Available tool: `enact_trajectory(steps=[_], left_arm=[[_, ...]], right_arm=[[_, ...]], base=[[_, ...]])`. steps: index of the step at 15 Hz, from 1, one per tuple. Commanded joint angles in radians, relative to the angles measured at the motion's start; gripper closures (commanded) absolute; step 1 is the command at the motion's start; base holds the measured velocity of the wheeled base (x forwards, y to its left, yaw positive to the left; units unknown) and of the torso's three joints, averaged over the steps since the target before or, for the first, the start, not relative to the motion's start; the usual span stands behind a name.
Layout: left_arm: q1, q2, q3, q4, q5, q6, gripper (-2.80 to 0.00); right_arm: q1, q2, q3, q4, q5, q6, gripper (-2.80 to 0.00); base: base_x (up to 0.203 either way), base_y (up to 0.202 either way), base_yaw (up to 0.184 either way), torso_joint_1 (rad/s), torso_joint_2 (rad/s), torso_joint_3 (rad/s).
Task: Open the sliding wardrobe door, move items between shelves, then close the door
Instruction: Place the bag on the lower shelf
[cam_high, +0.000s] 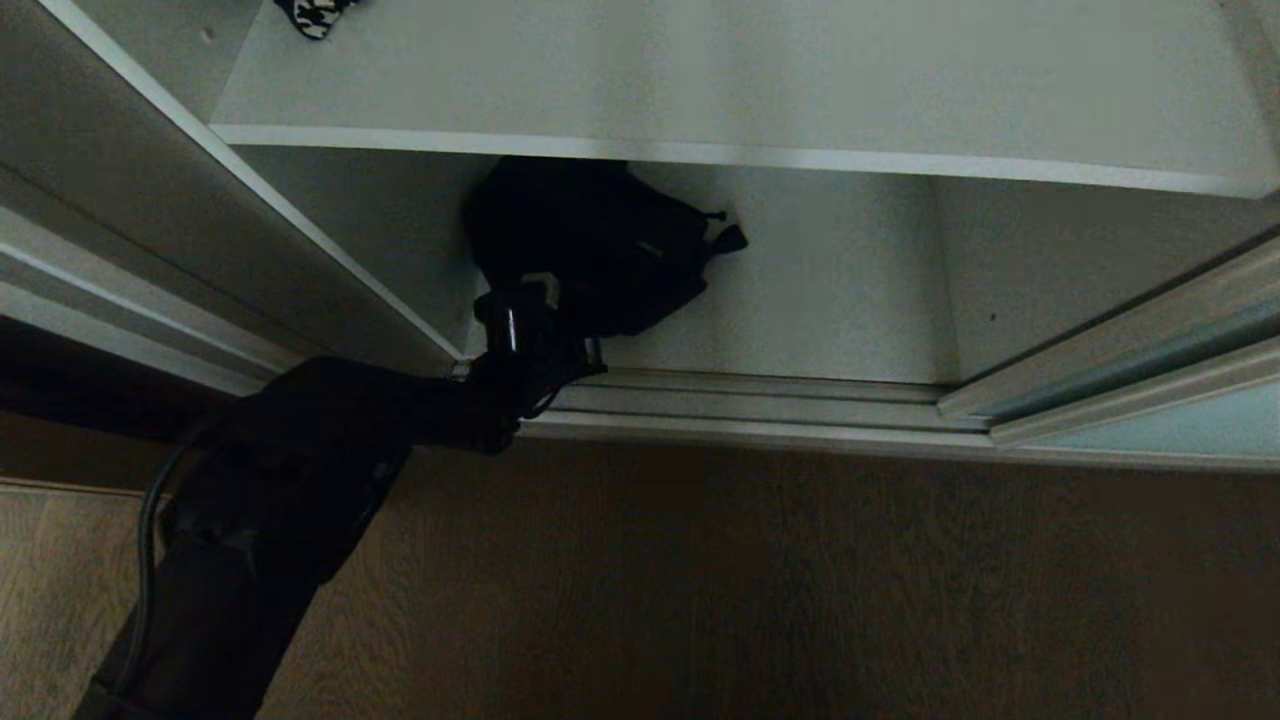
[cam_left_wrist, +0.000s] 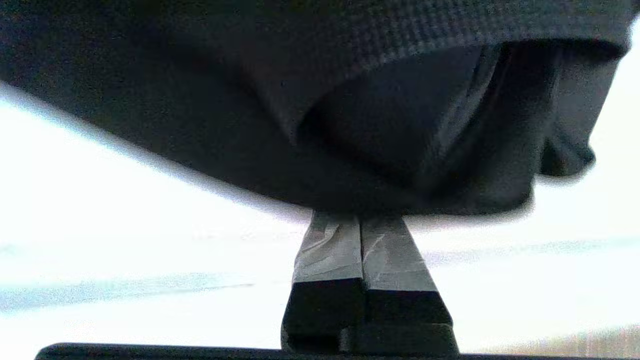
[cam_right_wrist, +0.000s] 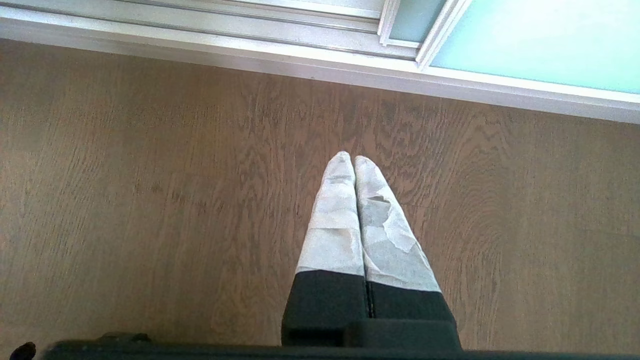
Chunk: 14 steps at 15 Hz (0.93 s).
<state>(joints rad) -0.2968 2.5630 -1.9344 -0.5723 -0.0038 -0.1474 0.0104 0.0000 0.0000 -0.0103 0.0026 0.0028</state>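
A: How many shelves (cam_high: 760, 90) show in the wardrobe?
B: One board at twelve o'clock, and one bottom board (cam_high: 830, 300) under it. Two in all.
A: Items?
B: One black bag (cam_high: 600, 245) on the lower board at about eleven o'clock, and one black-and-white patterned piece (cam_high: 315, 15) on the upper shelf, far at eleven o'clock.
A: Doors?
B: Two sliding wardrobe doors (cam_high: 1150, 360) at three o'clock.
A: Grippers?
B: Two: one left gripper (cam_left_wrist: 361, 225), one right gripper (cam_right_wrist: 354, 160).

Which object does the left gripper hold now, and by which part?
The left gripper is shut on the black garment, pinching its lower edge of cloth. The right gripper holds nothing.
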Motion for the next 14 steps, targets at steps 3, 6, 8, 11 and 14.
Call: enact_trajectory(steps=[3, 6, 8, 11, 14], left_arm=[[-0.002, -0.149, 0.055, 0.516, -0.047, -0.030, 0.00], [-0.002, -0.294, 0.153, 0.801, -0.199, -0.028, 0.00], [-0.003, -0.414, 0.282, 0.834, -0.221, -0.026, 0.00], [-0.003, -0.670, 0.439, 0.855, -0.219, -0.017, 0.00], [0.007, -0.937, 0.654, 0.870, -0.150, -0.018, 0.00]], right_arm=[[0.000, -0.003, 0.000, 0.000, 0.000, 0.000, 0.00], [0.000, -0.003, 0.000, 0.000, 0.000, -0.001, 0.00], [0.000, -0.003, 0.000, 0.000, 0.000, 0.000, 0.00], [0.000, -0.003, 0.000, 0.000, 0.000, 0.000, 0.00], [0.000, -0.003, 0.000, 0.000, 0.000, 0.000, 0.00]], base=[[0.000, 0.000, 0.000, 0.000, 0.00, 0.000], [0.000, 0.000, 0.000, 0.000, 0.00, 0.000], [0.000, 0.000, 0.000, 0.000, 0.00, 0.000], [0.000, 0.000, 0.000, 0.000, 0.00, 0.000], [0.000, 0.000, 0.000, 0.000, 0.00, 0.000]])
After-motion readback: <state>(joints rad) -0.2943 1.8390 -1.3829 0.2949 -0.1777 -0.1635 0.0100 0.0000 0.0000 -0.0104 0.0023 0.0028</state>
